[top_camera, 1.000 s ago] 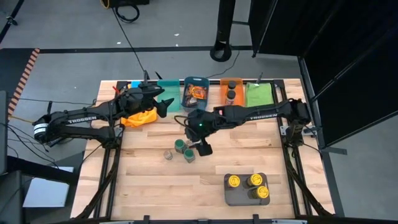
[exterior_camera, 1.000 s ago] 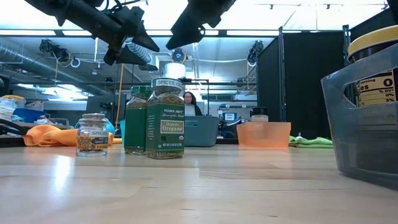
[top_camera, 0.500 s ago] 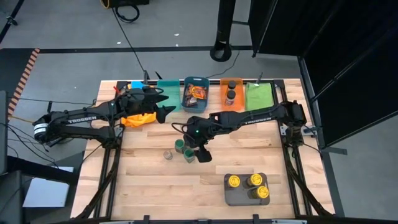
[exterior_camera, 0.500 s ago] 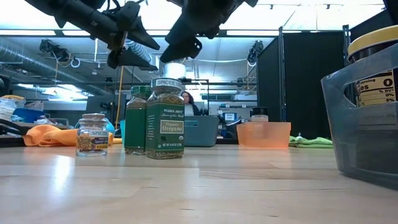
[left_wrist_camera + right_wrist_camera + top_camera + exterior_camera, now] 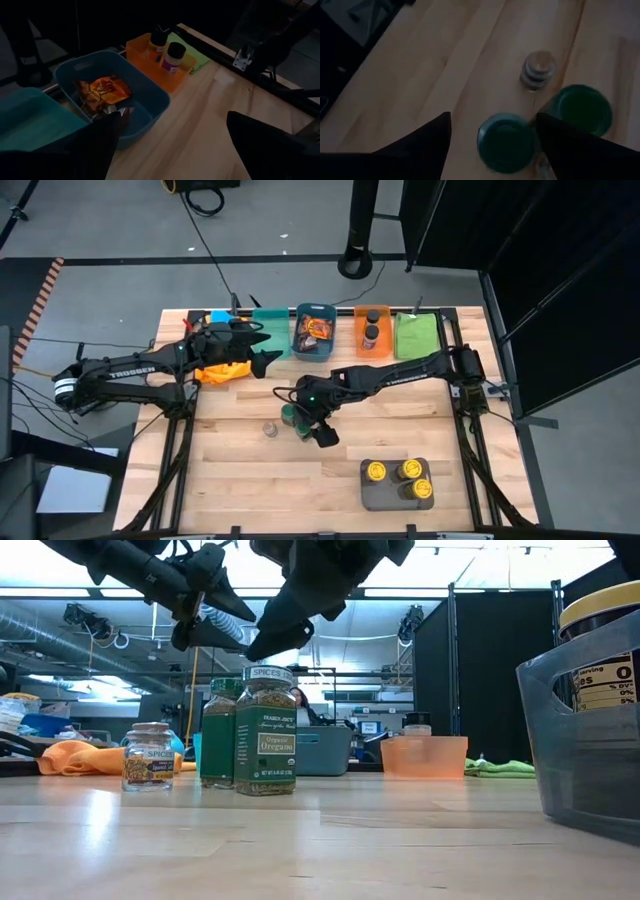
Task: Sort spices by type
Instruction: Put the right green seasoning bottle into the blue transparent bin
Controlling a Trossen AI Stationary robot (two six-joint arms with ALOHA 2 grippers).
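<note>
Green-lidded jar (image 5: 507, 142) sits below the right tool (image 5: 492, 132), spread wide, holding nothing.

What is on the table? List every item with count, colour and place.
Green-lidded jars: two, mid-table, side by side.
Small jar: one, grey lid, beside the green pair.
Yellow-lidded jars: three, in the grey tray, near edge.
Dark-lidded jars: two, in the orange bin, far edge.
Foil packets: orange, count unclear, in the blue bin.
Teal bin: one, far edge.
Green cloth: one, far right.
Orange cloth: one, far left.
Left end effector: open, near the teal bin.
Right end effector: open, above a green-lidded jar.
</note>
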